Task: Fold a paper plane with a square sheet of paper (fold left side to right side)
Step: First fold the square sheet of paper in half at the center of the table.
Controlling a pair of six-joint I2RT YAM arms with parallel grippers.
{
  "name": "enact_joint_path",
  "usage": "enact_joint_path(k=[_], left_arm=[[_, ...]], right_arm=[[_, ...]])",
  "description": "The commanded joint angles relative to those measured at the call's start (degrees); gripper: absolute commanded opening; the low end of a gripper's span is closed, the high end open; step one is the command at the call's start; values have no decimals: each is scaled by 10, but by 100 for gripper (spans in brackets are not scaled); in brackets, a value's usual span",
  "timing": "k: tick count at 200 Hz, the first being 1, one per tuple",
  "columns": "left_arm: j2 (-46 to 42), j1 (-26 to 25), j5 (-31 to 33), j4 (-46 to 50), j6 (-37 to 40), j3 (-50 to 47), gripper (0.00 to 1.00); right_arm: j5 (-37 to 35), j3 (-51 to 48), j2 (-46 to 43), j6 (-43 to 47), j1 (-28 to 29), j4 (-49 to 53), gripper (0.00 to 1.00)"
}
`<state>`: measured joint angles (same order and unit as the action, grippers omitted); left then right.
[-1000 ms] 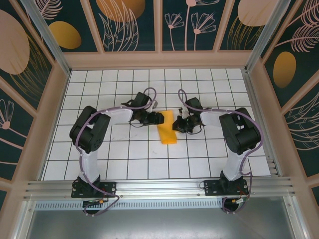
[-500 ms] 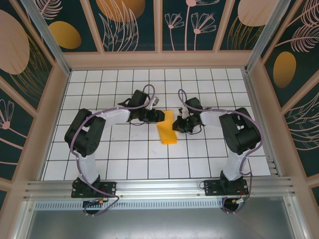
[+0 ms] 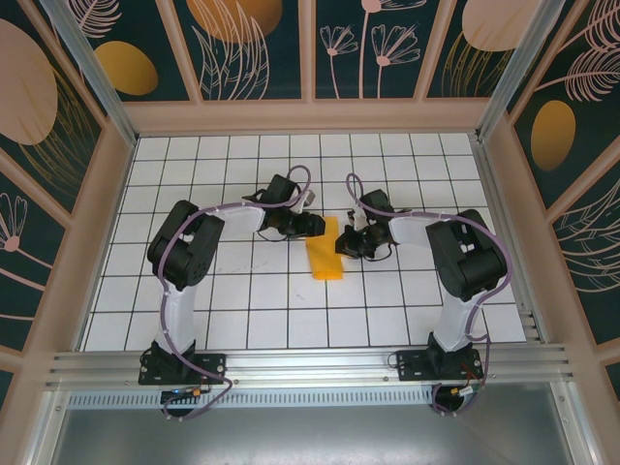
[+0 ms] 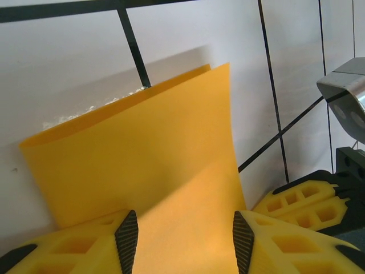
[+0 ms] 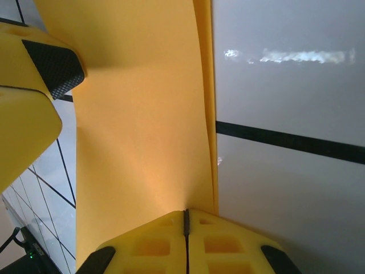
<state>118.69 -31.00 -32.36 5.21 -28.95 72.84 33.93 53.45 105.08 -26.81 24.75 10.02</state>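
The square sheet of paper (image 3: 325, 250) lies folded into a narrow orange-yellow strip on the tiled floor, between the two arms. My left gripper (image 3: 312, 225) is at its far left edge. In the left wrist view it (image 4: 185, 242) is open, and the paper (image 4: 154, 142) runs between and under the fingers (image 4: 126, 240), its top layer bowed up. My right gripper (image 3: 347, 242) is at the strip's right edge. In the right wrist view it (image 5: 185, 220) is shut, tips resting on the paper (image 5: 142, 114) beside the doubled edges.
White tiled floor (image 3: 242, 310) with black grid lines surrounds the paper. Patterned walls (image 3: 310, 48) stand on three sides. A metal rail (image 3: 310, 363) carries both arm bases at the near edge. The left gripper's finger (image 5: 51, 63) shows at the top left of the right wrist view.
The left gripper has slid right onto the paper's far left edge and its jaws have narrowed a little. Its elbow swung. The right arm and the paper have stayed put.
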Motion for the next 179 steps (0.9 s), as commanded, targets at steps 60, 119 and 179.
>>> enact_joint_path(k=[60, 119, 179], left_arm=[[58, 41, 99, 38, 19, 68, 55], [85, 53, 99, 48, 24, 110, 56], [-35, 53, 118, 34, 35, 40, 59]], right_arm=[[-56, -5, 18, 16, -1, 60, 8], [-55, -1, 19, 18, -1, 62, 8], [-51, -2, 20, 16, -1, 57, 8]])
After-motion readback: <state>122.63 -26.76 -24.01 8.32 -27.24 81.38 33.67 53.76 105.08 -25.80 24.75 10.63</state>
